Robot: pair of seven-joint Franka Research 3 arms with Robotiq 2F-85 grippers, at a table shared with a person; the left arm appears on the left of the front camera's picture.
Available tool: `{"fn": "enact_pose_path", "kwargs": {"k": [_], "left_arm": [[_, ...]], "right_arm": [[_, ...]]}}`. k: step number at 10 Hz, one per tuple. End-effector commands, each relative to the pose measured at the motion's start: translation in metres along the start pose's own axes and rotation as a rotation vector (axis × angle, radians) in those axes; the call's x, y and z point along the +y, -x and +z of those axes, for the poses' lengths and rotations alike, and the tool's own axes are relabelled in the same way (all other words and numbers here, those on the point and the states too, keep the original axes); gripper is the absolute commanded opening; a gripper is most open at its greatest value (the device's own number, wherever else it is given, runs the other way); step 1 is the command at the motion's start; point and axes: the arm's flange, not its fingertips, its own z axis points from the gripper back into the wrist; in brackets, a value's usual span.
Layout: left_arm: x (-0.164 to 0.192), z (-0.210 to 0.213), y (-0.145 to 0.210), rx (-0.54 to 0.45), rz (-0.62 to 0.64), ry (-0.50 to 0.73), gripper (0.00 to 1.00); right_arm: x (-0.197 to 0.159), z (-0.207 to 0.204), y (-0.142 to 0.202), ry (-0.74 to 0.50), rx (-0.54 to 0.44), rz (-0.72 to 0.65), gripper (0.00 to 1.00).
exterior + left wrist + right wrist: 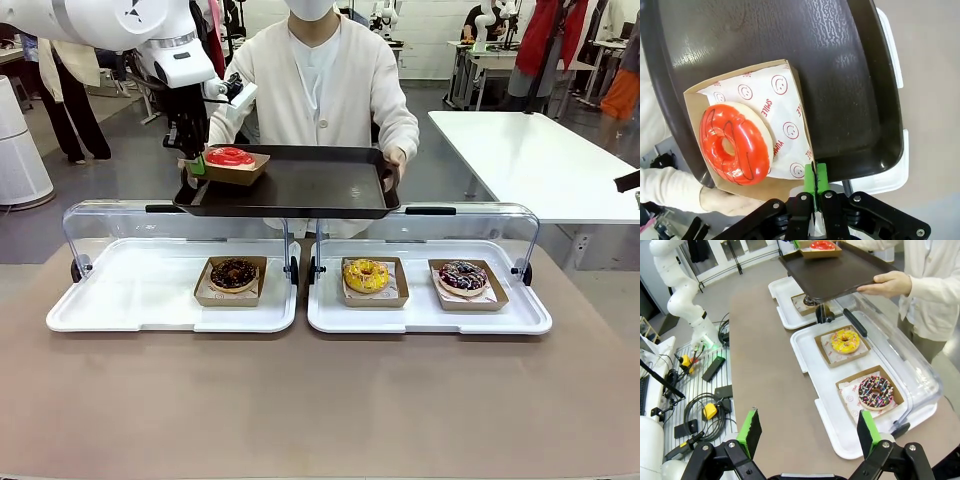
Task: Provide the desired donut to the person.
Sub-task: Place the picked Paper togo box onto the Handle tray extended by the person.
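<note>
Right hand (810,426) hangs wide and empty over the bench (320,420), clear of the exchange. Left hand (815,172) pinches the carton (760,189) by its rim, holding the red donut (735,142) level on the tray (320,185) the person (320,80) offers; release seems next.

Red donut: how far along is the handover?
Done: the red donut, in its carton, is out of the display and sits on a corner of the tray that the person holds. In hand: the left tool is shut on the carton's edge. Left: probably to let go and pull back. The right tool hangs open over the table.
</note>
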Motion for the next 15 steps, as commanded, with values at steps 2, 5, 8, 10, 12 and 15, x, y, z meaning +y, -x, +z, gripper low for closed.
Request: {"fn": "enact_pose_path", "kwargs": {"k": [2,5,8,10,12,15], "left_arm": [[0.0047,-0.0033,0.0013,-0.022,0.028,0.025,0.01],[0.0034,-0.0021,-0.0011,-0.037,0.002,0.033,0.89],[0.0060,0.0003,-0.0014,-0.041,-0.013,0.044,1.00],[0.0056,0.0018,-0.0015,-0.042,-0.010,0.054,1.00],[0.0062,0.0010,-0.0013,-0.045,-0.006,0.067,1.00],[0.0085,0.0031,0.0008,-0.059,-0.001,0.090,1.00]], "right_arm": [[0.0007,-0.0007,-0.0002,-0.003,-0.016,0.001,1.00],[0.0007,-0.0007,-0.0002,-0.003,-0.016,0.001,1.00],[0.0007,-0.0007,-0.0002,-0.003,-0.016,0.001,1.00],[0.0007,-0.0007,-0.0002,-0.003,-0.016,0.001,1.00],[0.0007,-0.0007,-0.0002,-0.003,-0.016,0.001,1.00],[0.0007,-0.0007,-0.0002,-0.003,-0.016,0.001,1.00]]}}
